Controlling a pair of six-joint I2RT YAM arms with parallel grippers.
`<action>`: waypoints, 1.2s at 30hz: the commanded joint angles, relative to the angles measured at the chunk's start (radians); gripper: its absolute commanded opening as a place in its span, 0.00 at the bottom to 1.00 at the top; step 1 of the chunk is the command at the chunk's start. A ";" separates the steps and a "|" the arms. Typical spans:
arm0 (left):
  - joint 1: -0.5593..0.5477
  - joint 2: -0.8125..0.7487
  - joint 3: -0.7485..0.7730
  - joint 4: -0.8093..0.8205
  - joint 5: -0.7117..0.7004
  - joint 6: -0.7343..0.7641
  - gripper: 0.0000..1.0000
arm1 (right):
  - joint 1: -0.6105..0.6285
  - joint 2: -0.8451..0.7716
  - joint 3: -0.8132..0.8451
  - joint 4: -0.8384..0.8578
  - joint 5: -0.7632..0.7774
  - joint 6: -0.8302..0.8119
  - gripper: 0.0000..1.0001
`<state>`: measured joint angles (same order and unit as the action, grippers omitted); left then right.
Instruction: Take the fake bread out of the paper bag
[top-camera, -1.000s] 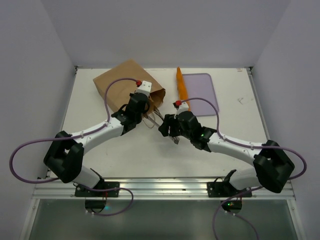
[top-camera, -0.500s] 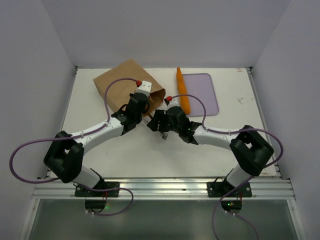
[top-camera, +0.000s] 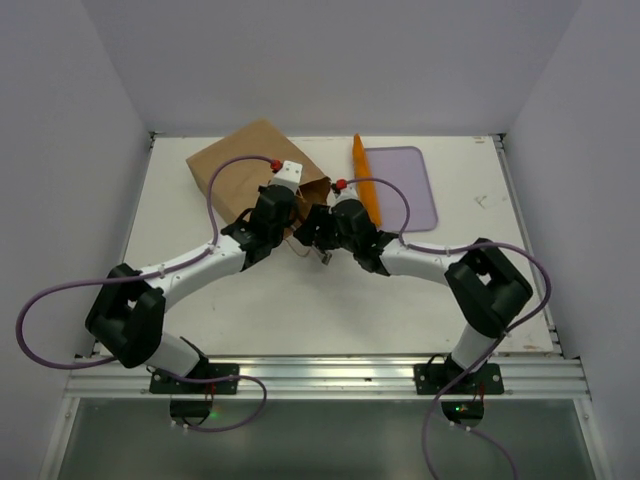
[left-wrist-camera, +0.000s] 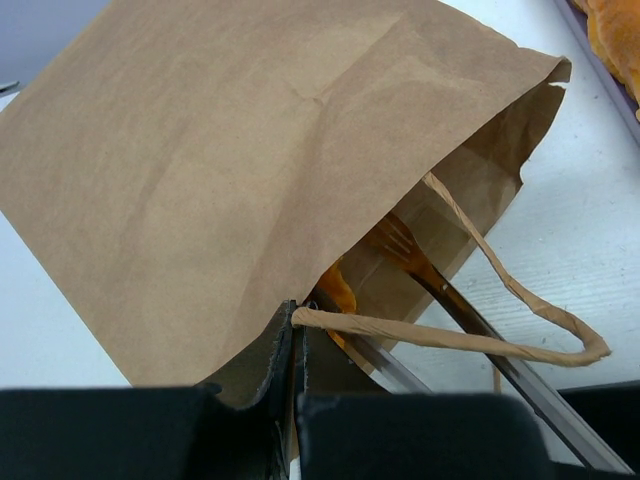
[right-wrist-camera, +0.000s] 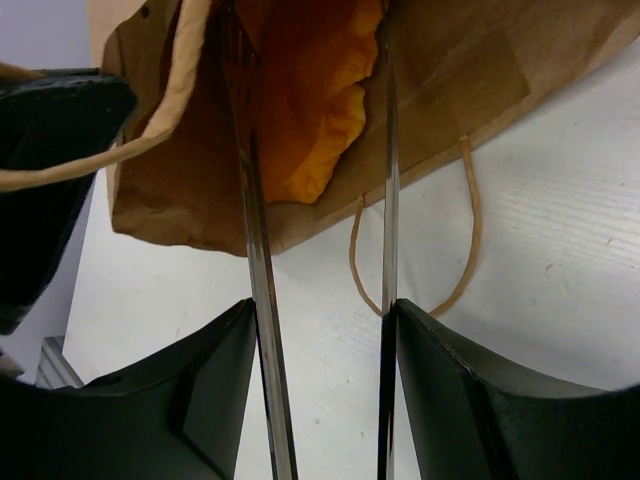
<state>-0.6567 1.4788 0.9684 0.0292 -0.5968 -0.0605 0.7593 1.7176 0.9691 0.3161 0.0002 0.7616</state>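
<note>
Beside bag (left-wrist-camera: 200, 170), left end effector (left-wrist-camera: 296, 345) pinches handle (left-wrist-camera: 450, 338); right end effector (right-wrist-camera: 320, 335) clamps tongs (right-wrist-camera: 255, 250).

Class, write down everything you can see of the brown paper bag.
The paper bag is creased brown kraft paper, lying flat on the white table with its mouth towards the lavender tray. It has two twisted cord handles. The left gripper is shut on the upper handle, lifting the mouth open, and the lower handle lies on the table. Held by the right gripper, metal tongs reach into the mouth, where orange fake bread shows.
</note>
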 joint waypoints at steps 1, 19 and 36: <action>0.002 -0.031 -0.003 0.043 0.009 -0.016 0.00 | -0.020 0.031 0.051 0.067 -0.029 0.024 0.60; 0.002 -0.025 -0.005 0.049 0.012 -0.016 0.00 | -0.043 0.169 0.049 0.233 -0.144 0.157 0.59; 0.000 -0.034 -0.010 0.051 0.014 -0.016 0.00 | -0.044 0.171 0.023 0.264 -0.155 0.182 0.38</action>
<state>-0.6567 1.4788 0.9668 0.0353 -0.5869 -0.0605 0.7185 1.9064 0.9871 0.5098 -0.1497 0.9382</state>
